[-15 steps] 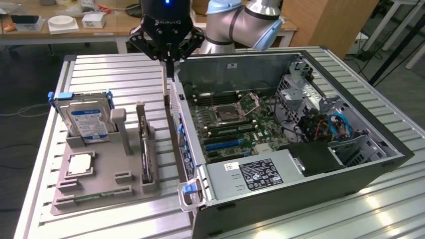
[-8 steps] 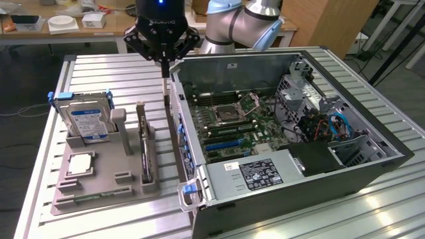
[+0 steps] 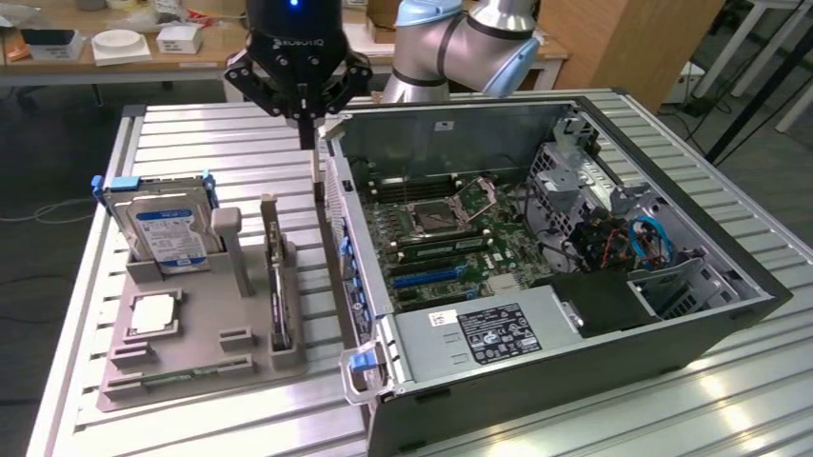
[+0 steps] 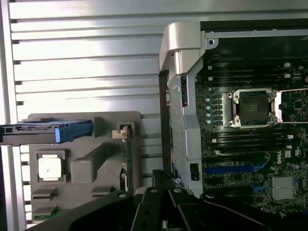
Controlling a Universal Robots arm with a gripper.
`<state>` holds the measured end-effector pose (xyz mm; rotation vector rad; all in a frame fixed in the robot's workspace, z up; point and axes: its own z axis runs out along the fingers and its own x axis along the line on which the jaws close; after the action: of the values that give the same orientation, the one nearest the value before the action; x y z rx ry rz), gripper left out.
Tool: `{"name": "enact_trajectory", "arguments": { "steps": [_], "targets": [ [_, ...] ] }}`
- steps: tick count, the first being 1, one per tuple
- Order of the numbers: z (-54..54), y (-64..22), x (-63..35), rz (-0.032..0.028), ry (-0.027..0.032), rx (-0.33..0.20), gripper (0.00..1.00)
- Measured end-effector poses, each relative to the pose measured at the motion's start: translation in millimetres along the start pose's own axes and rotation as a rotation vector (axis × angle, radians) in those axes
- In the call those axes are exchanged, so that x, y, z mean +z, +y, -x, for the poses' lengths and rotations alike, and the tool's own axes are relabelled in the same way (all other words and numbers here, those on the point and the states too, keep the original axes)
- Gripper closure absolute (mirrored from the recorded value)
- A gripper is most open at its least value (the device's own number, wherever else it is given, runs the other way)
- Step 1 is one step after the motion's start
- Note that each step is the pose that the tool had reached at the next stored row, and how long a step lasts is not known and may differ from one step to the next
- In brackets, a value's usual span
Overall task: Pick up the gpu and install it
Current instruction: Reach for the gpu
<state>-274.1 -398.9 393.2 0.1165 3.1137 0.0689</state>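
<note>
Gripper (image 3: pixel 307 135) is pinched shut and holds nothing, high in the upper middle of the exterior frame. Gpu (image 3: pixel 277 295) stands on edge below it toward lower left. Its long axis runs up-down the frame, parallel to the case (image 3: pixel 432 133). It is thin and dark, with a pale bracket at its upper end, slotted in the holder (image 3: pixel 190 352) near the drive (image 3: pixel 166 233).

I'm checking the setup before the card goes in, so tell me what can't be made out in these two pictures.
The gpu: edge-on in the grey holder in both views, so its face cannot be seen.
The power supply label: exterior view, print too small.
The computer case: cut off by the wrist view's edge, partly covered there by the gripper.
</note>
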Motion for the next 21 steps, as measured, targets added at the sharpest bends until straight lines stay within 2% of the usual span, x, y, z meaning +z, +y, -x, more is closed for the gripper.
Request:
{"name": "enact_trajectory", "arguments": {
  "steps": [21],
  "targets": [
    [-26.0, -1.9, -0.7, 0.0000, 0.0000, 0.000, 0.89]
  ]
}}
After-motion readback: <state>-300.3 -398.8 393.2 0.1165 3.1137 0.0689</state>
